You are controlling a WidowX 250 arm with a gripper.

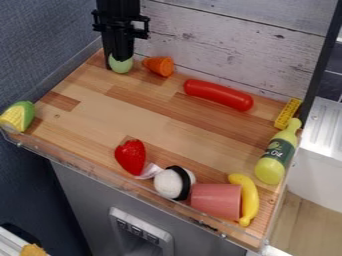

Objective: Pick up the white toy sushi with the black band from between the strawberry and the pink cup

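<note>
The black gripper (119, 59) hangs down at the back left corner of the wooden counter, close to the wooden back wall. A pale green rounded thing (121, 65) sits right at its lower end, its upper part hidden by the gripper. Whether it is held cannot be made out. Just right of it lies an orange carrot-like piece (159, 65). Farther right, a red sausage-shaped toy (218, 94) lies at a slant along the back.
Corn (18, 116) lies at the left corner. Near the front edge are a strawberry (131, 156), a white ball with a black band (172, 183), a pink cup (216, 200) and a banana (248, 199). An oil bottle (278, 154) and yellow block (288, 113) lie right.
</note>
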